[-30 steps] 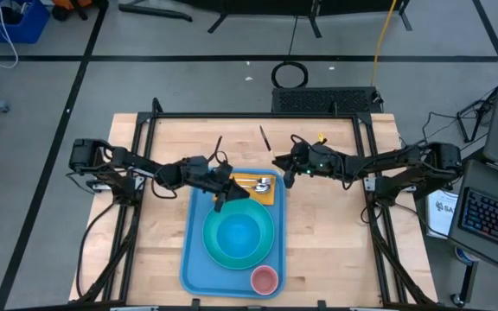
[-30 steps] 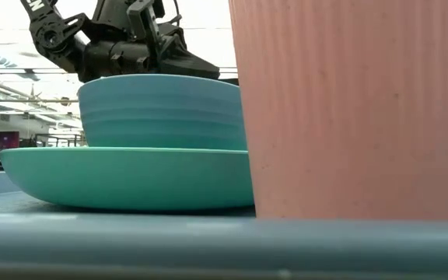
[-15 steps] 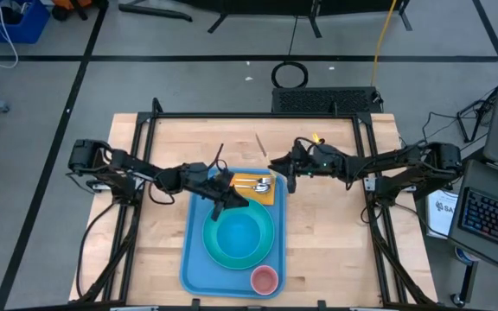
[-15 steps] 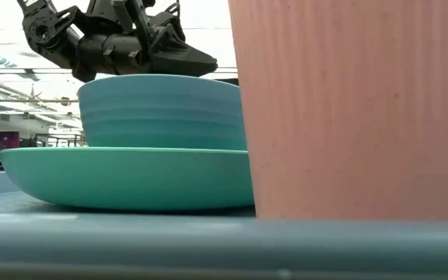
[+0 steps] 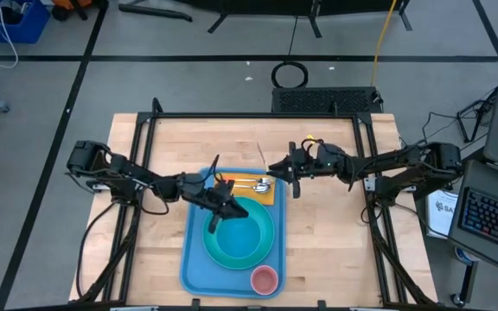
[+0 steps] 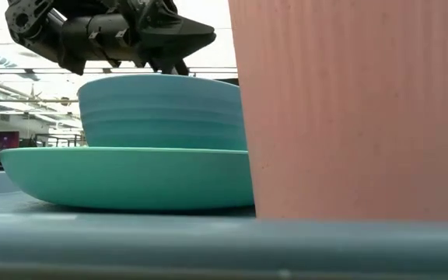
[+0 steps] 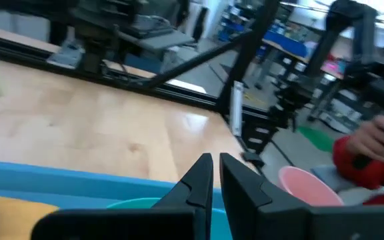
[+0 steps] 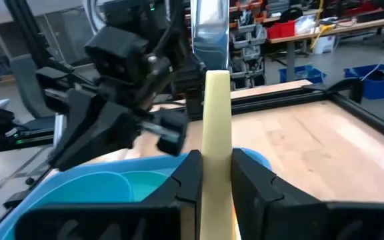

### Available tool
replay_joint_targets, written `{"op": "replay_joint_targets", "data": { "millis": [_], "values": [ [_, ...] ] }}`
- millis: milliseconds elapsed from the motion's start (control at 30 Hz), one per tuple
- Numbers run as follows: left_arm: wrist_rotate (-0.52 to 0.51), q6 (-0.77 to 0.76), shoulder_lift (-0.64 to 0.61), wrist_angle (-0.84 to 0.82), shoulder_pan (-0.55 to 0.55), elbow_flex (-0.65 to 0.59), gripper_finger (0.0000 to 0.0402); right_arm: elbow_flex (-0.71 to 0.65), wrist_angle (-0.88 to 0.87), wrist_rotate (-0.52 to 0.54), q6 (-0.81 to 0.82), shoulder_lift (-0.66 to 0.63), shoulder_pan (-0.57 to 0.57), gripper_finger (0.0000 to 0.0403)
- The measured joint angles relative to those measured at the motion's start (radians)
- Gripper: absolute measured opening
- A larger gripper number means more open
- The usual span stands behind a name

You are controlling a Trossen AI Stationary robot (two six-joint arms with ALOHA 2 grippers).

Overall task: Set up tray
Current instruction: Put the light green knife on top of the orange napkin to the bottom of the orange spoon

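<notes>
Light-blue tray (image 5: 192, 269), turquoise plate (image 5: 221, 250), pink cup (image 5: 264, 279), orange-yellow napkin (image 5: 267, 196)

Tray (image 5: 194, 259) holds plate (image 5: 217, 250) (bowl (image 5: 240, 235) on it) and cup (image 5: 264, 279).

Tray (image 5: 193, 259): large light-blue rectangular plastic, rounded corners, raised rim, lying flat and lengthwise near-to-far at the middle of the wooden table toward its near edge, loaded with stacked turquoise dishes, a pink cup at its near right corner, an orange napkin at its far end
</notes>
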Motion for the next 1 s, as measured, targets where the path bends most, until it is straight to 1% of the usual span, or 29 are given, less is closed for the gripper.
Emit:
{"op": "replay_joint_targets", "data": {
  "millis": [100, 167, 267, 300, 333, 433, 500, 700, 867, 1000],
  "values": [
    [-0.095, 0.012, 0.0, 0.002, -0.006, 0.0, 0.0031, 0.0, 0.0, -0.004, 0.001, 0.001, 0.0, 0.0041],
    [-0.208, 0.017, -0.004, 0.032, -0.005, 0.0, 0.0031, 0.0, -0.002, -0.001, 0.007, 0.001, -0.001, 0.0041],
    [-0.373, 0.048, -0.044, 0.06, 0.002, 0.0, 0.0031, 0.0, -0.004, -0.001, 0.023, 0.001, 0.001, 0.0041],
    [-0.413, 0.053, -0.058, 0.057, 0.003, 0.001, 0.0031, 0.0, -0.003, -0.001, 0.026, 0.001, 0.006, 0.0041],
    [-0.43, 0.05, -0.072, 0.042, 0.003, 0.001, 0.0031, 0.0, -0.004, 0.0, 0.028, 0.001, 0.012, 0.0041],
    [-0.415, 0.008, -0.08, 0.042, 0.006, 0.0, 0.0031, 0.0, -0.004, 0.003, 0.027, 0.001, 0.036, 0.0041],
    [-0.414, 0.009, -0.08, 0.041, 0.006, 0.0, 0.0031, 0.0, -0.004, 0.002, 0.021, 0.001, 0.047, 0.0041],
    [-0.422, -0.025, -0.08, 0.045, 0.008, 0.0, 0.0031, 0.0, 0.008, 0.006, -0.001, 0.001, 0.053, 0.0041],
    [-0.428, 0.042, -0.08, 0.048, 0.026, 0.0, 0.0031, 0.0, 0.103, -0.026, -0.05, 0.001, 0.052, 0.0041],
    [-0.431, 0.054, -0.08, 0.047, 0.037, 0.0, 0.0031, 0.0, 0.116, -0.047, -0.054, 0.001, 0.053, 0.0041]
  ]
}}
